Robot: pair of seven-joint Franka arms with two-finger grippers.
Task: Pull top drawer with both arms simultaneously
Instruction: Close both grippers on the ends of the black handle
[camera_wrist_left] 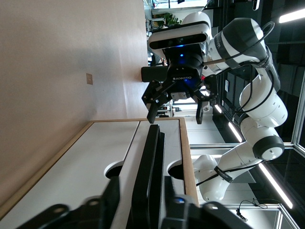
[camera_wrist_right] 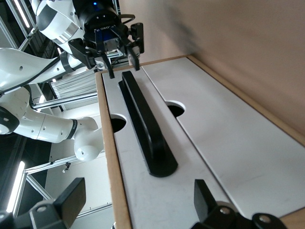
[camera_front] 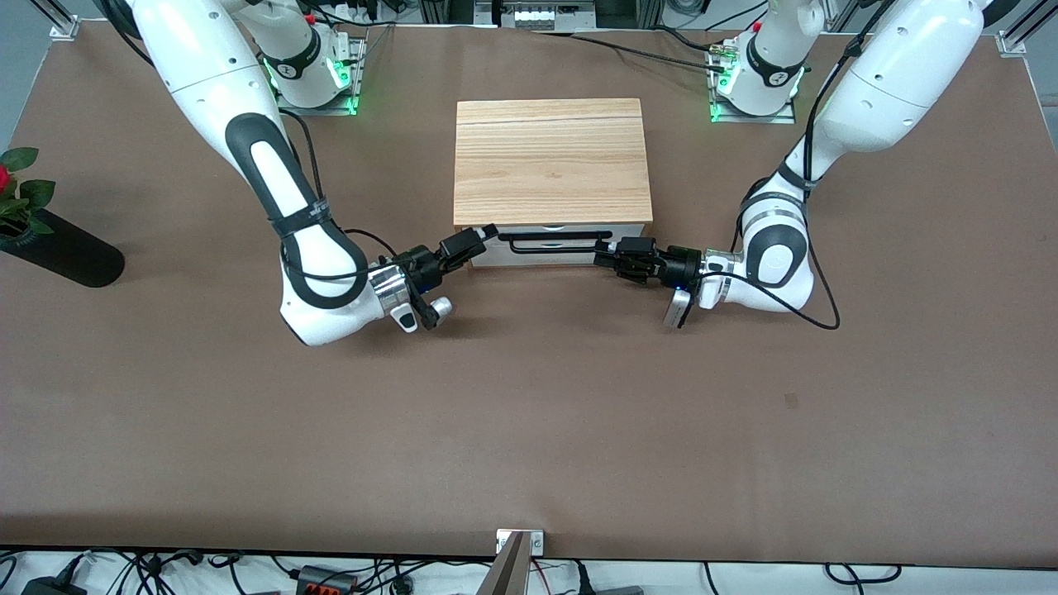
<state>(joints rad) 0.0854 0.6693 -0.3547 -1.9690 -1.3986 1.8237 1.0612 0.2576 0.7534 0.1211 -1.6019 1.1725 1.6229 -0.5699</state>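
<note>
The top drawer has a white front and sits flush in the wood cabinet. Its black bar handle faces the front camera. My left gripper is at the handle's end toward the left arm. In the left wrist view its open fingers straddle the bar, with the gripper centred on it. My right gripper is at the handle's other end. In the right wrist view it is wide open, just short of the bar's tip.
The second white drawer front lies under the top one. A black vase with a red flower stands at the right arm's end of the table. Brown table stretches toward the front camera.
</note>
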